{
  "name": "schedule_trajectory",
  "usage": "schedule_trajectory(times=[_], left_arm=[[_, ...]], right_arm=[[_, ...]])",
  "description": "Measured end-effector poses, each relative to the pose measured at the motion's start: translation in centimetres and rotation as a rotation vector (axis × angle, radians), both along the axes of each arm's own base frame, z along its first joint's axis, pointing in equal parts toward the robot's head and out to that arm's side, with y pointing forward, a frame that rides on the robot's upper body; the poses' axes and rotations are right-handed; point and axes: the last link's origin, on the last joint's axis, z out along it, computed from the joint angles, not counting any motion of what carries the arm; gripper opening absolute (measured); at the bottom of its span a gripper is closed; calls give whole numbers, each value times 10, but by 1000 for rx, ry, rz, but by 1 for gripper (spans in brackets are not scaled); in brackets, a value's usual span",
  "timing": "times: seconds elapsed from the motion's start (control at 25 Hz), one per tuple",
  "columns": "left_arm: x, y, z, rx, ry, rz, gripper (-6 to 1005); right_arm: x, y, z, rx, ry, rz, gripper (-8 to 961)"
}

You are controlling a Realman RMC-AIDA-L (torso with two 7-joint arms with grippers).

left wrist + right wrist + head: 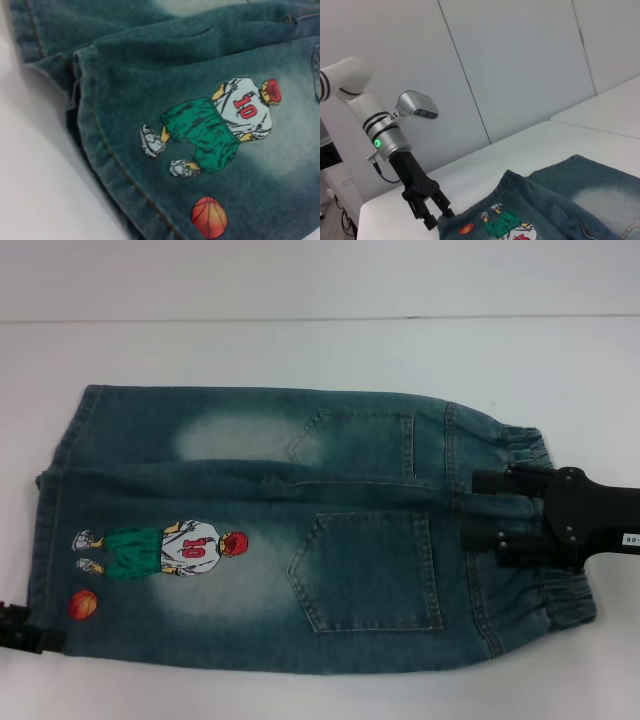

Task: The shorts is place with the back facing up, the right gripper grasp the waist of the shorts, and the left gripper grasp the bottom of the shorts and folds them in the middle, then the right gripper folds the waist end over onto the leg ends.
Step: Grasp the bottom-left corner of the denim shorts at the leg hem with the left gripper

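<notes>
So the shorts (pixel 300 530) lie flat on the table (pixel 300 350), right end effector (pixel 478 512) spread above the waist (pixel 530 450), left end effector (pixel 436 216) spread at the hem (pixel 45 540), needing to clamp before folding.

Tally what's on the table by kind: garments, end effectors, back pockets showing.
Shorts: 1
End effectors: 2, the left end effector at the leg hems, the right end effector at the waistband
Back pockets: 2, far and near
Total: 5
</notes>
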Motion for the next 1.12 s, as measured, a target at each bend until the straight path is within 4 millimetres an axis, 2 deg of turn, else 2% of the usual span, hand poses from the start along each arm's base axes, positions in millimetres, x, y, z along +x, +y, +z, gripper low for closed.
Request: schedule_trajectory(times=[0.52, 0.6, 0.64, 1.12], left_arm=[[10, 8, -3, -10, -15, -33, 846], [11, 9, -3, -10, -15, -36, 846], [11, 9, -3, -10, -15, -36, 846], [5, 5, 4, -2, 7, -11, 847]], right_arm=[[0, 0, 0, 4, -2, 1, 895], [0, 1, 0, 8, 2, 0, 852], [0, 1, 0, 10, 3, 0, 831], [0, 0, 1, 12, 7, -1, 832]])
